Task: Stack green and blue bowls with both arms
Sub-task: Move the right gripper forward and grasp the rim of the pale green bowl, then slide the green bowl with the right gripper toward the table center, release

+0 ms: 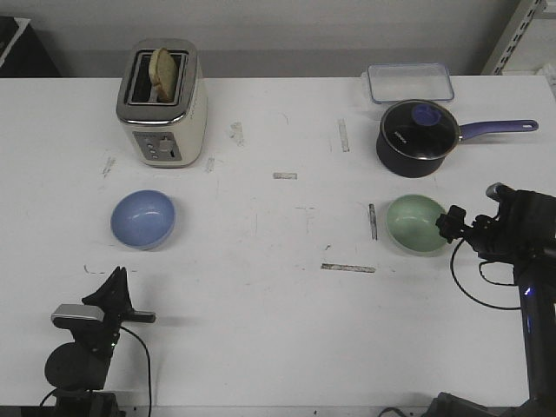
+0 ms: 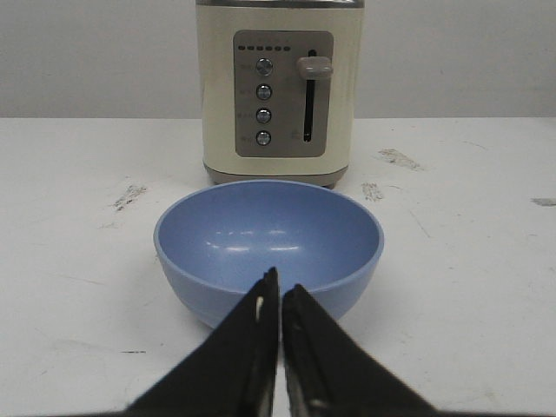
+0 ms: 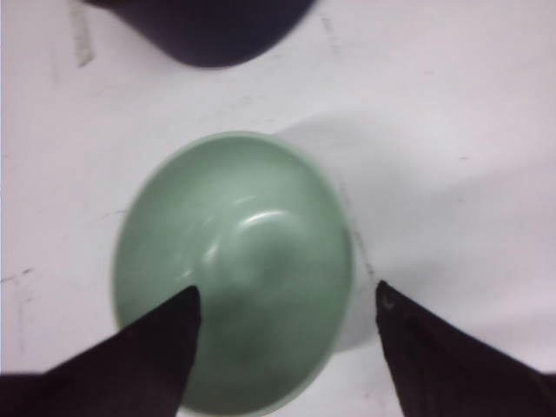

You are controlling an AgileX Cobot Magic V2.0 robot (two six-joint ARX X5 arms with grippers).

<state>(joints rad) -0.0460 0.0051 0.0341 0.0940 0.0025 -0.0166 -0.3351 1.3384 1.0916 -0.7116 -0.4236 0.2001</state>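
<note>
Right gripper [image 3: 287,300] is where we're looking first, since it's the one actually on a bowl: its fingers are spread wide and straddle the rim of the green bowl [image 3: 233,261], one finger over the inside and the other out past the rim on the table side. In the front view the gripper comes at the bowl's right edge from the robot's right, so that near rim is what the fingers would pinch. Nothing looks clamped yet as far as we can tell.

Our left gripper [image 2: 280,300] has its fingers pressed nearly together, holding nothing, and points straight at the blue bowl [image 2: 269,239], which sits just ahead of it with the cream toaster [image 2: 280,87] right behind.

The two bowls are well apart, blue on the left half of the white table [image 1: 261,287], green on the right below the dark saucepan [image 1: 419,137]. We'd guess green gets lifted and carried left toward blue.
</note>
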